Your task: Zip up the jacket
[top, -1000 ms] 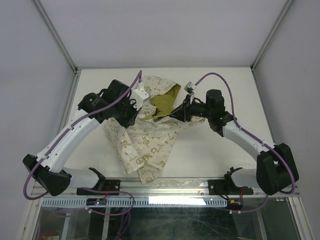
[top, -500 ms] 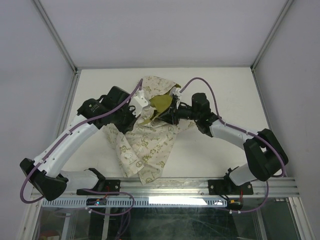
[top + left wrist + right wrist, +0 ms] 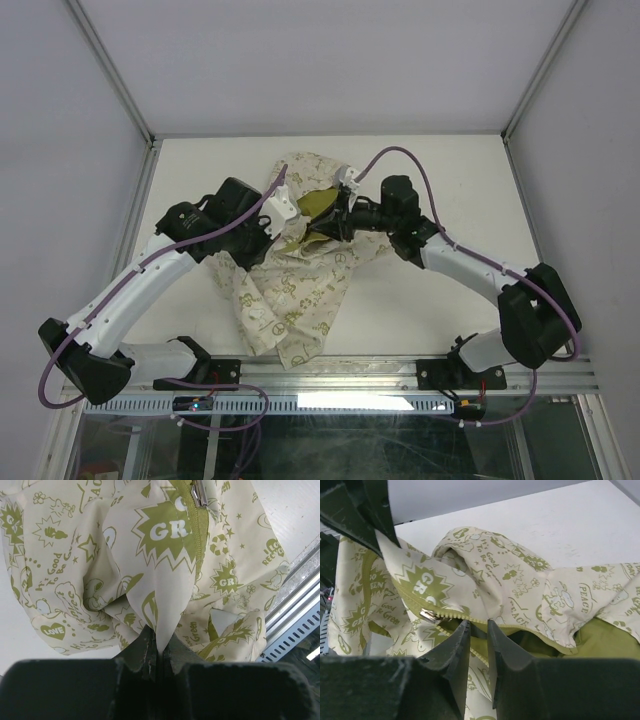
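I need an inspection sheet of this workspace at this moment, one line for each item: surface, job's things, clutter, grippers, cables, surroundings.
Surface: white table, no stains seen.
Job's things: the jacket lies crumpled mid-table with its olive lining showing at the far end. The zipper slider sits partway and the teeth past it are apart.
Clutter: nothing seen.
Grippers: left gripper is shut on a fold of the jacket. Right gripper has its tips at the zipper edge beside the slider with a narrow gap; grip not certain.
Cables: purple cables run along both arms and loop free near the wrists.
Surroundings: grey walls; metal rail at the near edge.
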You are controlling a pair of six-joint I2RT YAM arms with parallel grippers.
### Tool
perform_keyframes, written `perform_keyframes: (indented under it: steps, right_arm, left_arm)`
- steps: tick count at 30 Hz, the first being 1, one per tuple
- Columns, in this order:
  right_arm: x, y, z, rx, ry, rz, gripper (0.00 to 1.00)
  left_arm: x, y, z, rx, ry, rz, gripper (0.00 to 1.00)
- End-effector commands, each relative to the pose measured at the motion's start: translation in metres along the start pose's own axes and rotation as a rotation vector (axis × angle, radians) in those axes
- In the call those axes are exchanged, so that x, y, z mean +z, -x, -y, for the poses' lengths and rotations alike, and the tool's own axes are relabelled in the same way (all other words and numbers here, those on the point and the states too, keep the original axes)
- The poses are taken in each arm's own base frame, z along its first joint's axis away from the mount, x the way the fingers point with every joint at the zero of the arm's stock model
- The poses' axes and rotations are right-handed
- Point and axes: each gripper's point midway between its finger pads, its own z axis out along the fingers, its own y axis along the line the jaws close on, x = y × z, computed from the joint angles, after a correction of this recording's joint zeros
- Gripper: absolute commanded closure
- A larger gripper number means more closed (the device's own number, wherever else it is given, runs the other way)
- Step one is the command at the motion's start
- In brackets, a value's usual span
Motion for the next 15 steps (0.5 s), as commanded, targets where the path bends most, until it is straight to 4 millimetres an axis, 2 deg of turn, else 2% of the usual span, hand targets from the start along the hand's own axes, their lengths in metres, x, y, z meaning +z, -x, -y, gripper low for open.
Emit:
perform_keyframes:
  steps: [1,5,11,15]
  right_arm:
    - [0.007,-0.003,-0.014,-0.086,0.060,0.013,0.79]
    - [0.009,-0.018,-0.022,-0.053,0.068,0.016,0.80]
    - [0.017,-0.022,-0.037,-0.033,0.088,0.052,0.78]
    - [0.021,-0.023,-0.039,-0.039,0.089,0.051,0.76]
  left_arm:
    - [-0.010,0.022,-0.006,0.054,0.041,0.100,1.00]
    - [-0.012,0.025,-0.007,0.063,0.048,0.120,1.00]
    - [-0.009,0.023,-0.006,0.069,0.040,0.119,1.00]
    - [-0.010,0.021,-0.007,0.073,0.044,0.117,1.00]
